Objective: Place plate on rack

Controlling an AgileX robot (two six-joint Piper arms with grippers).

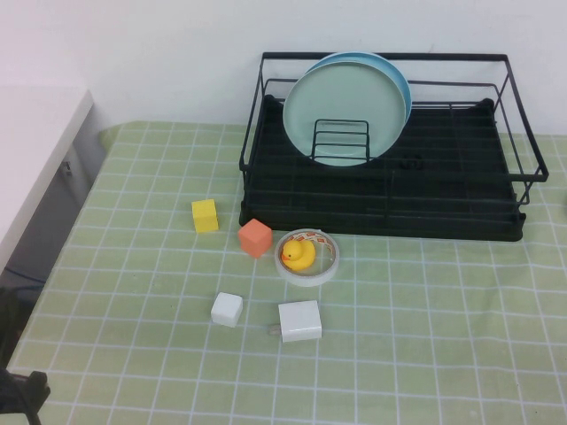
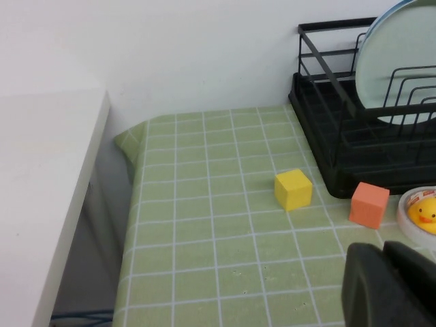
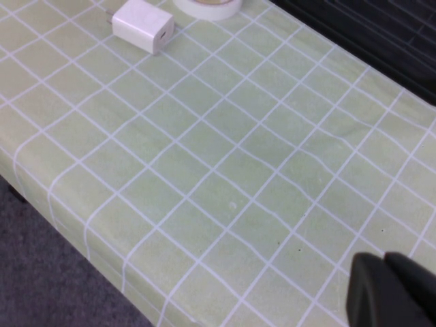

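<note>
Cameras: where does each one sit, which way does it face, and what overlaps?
High view: raised on the robot's side, angled down at the table; rack with plate at the far side; a bit of left arm in the near-left corner.
Left wrist: low over the table's left part, facing the rack; shut left gripper at the edge.
Right wrist: over the near right table edge, facing charger; shut right gripper in the corner.
Shared: yellow cube and duck in high and left wrist; charger in high and right wrist.
</note>
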